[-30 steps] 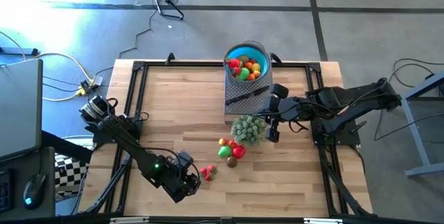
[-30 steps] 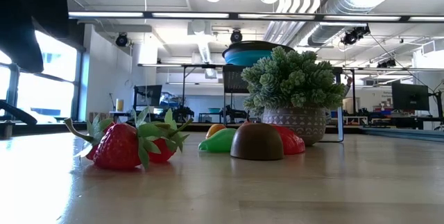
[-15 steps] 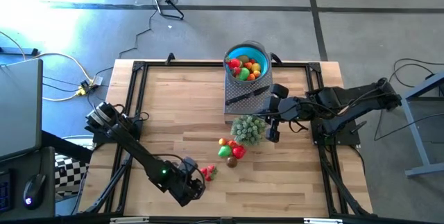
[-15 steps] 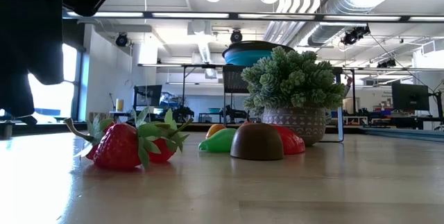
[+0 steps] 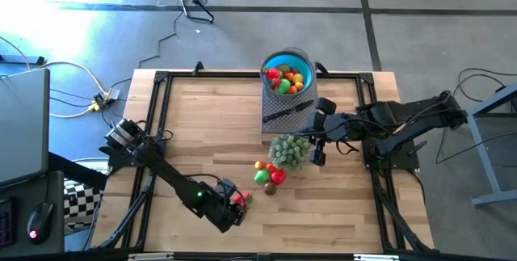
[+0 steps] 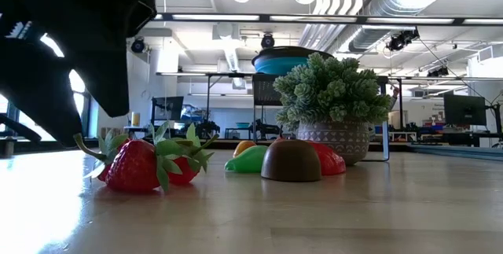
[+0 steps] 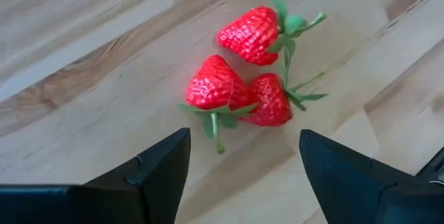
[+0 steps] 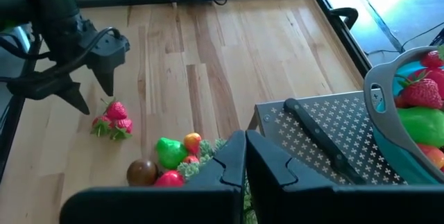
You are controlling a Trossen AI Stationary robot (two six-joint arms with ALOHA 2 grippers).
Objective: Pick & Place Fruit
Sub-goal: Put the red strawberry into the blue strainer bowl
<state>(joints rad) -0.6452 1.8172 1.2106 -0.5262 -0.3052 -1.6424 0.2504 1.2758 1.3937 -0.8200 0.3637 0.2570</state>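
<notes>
— Wooden table (image 5: pixel 202 115); where do the strawberries (image 7: pixel 243 64) lie?

— At its near edge, just ahead of the left gripper (image 7: pixel 243 156), fingers (image 7: pixel 163 163) spread, empty, cluster running toward one o'clock.

— Right gripper (image 8: pixel 244 156)?

— Farther off, fingers pressed together. Neither touches the strawberries; stems overlap.

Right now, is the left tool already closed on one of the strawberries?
No. In the left wrist view the left tool stands open, its fingers apart above the three strawberries, which lie untouched on the wooden table.

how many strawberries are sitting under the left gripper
3 red toy strawberries with green leafy tops, clustered on the wooden table below the open left gripper: one, one, one.
</notes>
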